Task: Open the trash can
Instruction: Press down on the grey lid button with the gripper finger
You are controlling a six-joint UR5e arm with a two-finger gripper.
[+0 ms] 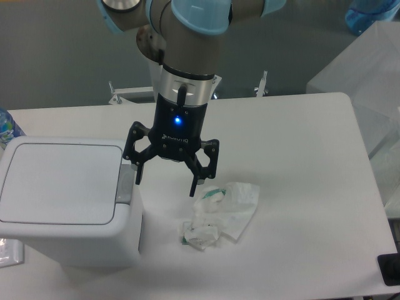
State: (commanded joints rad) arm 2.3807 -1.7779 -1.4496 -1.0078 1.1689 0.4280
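Observation:
The trash can is a boxy white bin at the left of the table, its flat lid down. A small grey push-button latch sits on its right edge. My gripper hangs open just right of the can, pointing down. Its left fingertip is next to the latch and its right fingertip hovers above the wrappers. Nothing is between the fingers.
Crumpled white-and-green wrappers lie on the table right of the can. A blue-capped bottle shows at the far left edge. Clear plastic sheeting rises at the right. A dark object sits at the bottom right corner.

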